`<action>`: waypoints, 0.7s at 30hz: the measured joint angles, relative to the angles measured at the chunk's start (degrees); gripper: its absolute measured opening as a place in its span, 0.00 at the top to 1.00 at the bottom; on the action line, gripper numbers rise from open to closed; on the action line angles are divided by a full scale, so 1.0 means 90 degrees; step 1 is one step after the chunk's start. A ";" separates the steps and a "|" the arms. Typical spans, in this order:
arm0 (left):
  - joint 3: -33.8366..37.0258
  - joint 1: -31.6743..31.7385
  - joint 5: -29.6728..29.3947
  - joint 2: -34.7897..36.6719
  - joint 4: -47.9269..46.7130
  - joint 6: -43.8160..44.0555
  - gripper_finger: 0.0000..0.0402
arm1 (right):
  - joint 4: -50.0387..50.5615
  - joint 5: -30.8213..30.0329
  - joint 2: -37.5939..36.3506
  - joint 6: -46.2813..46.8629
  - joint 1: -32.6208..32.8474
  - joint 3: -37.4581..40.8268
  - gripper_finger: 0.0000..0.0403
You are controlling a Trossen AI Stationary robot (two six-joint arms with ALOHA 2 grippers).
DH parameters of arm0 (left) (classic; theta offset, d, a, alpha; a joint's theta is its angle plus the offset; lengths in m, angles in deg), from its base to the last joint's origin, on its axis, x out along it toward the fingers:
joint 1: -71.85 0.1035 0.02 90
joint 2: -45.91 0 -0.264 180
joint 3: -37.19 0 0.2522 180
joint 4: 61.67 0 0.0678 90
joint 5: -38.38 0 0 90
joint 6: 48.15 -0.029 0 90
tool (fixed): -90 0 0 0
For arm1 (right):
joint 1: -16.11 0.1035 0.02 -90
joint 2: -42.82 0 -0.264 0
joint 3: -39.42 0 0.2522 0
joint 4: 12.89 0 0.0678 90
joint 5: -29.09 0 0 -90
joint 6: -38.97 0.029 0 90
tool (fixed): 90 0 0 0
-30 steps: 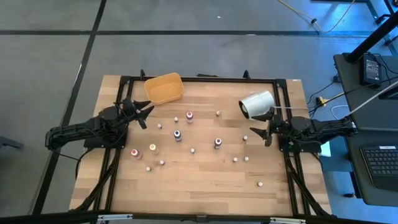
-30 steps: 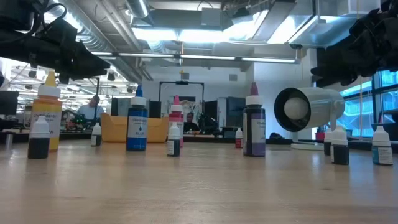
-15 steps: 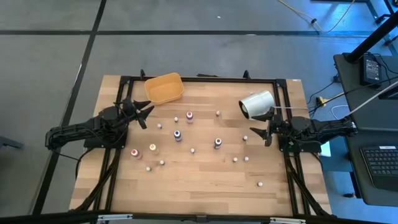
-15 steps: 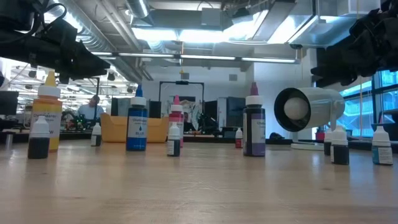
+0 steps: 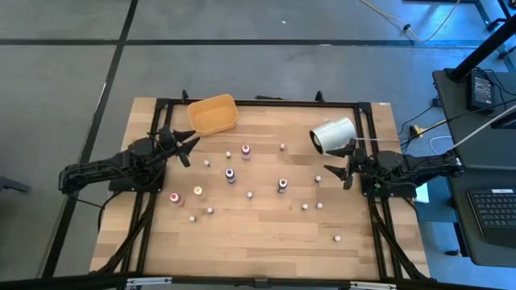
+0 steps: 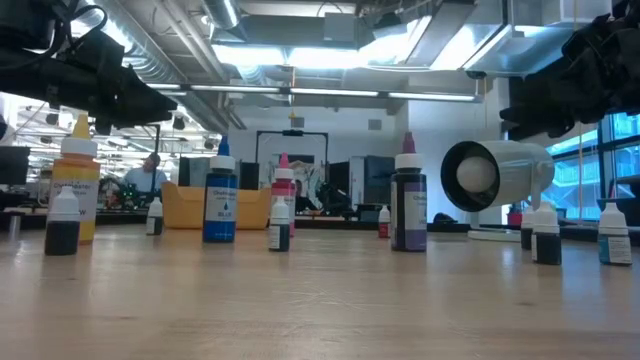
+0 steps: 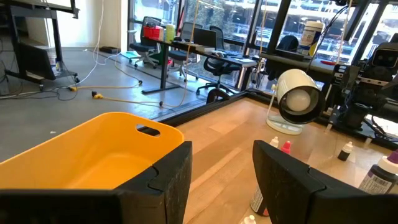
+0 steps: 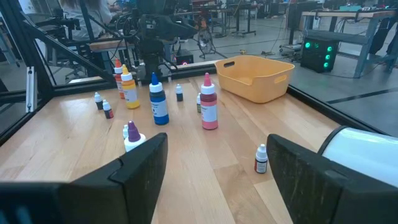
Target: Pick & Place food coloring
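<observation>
Pale wood is forming the table [image 5: 258, 242], and the food coloring [image 5: 230, 175] is standing scattered across its middle: upright bottles with pale caps, several large ones near the centre and many tiny ones spread between the two arms. In the right wrist view a blue bottle [image 8: 158, 101], a pink-red bottle [image 8: 209, 104], a yellow bottle [image 8: 128, 89] and a purple-capped one [image 8: 133, 137] are all standing on the boards, apart from one another.

The left gripper [image 5: 184, 147] is hovering at the table's left side, just beside the yellow-orange tray [image 5: 213, 113]; its fingers [image 7: 163, 174] are partly open and holding nothing. The right gripper [image 5: 339, 171] is waiting at the right side, near the white lamp standing on its base; its fingers [image 8: 142, 163] are likewise partly open and empty.

Assessment: no bottle is lying in the tray as far as the views show, and neither gripper is touching one, so the work is judged to be still before the approach stage of a pick. The likely next move is calling for one arm to descend over a single bottle, straddle its body and close. The bottles are small, tall for their base and probably light, so a finger brushing one off-centre may tip it or knock a neighbour. The tray appears the probable destination, though this is not confirmed.
</observation>
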State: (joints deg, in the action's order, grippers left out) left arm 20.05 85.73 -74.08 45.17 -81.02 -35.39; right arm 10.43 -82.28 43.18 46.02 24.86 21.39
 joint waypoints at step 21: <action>0.0000 -0.0002 0.0001 0.0000 0.0000 0.0000 0.59 | 0.0001 0.0000 0.0000 0.0016 0.0000 0.0000 0.32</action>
State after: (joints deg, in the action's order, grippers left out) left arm 20.05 85.72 -74.07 45.17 -81.02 -35.39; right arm 10.44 -82.28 43.18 46.16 24.86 21.39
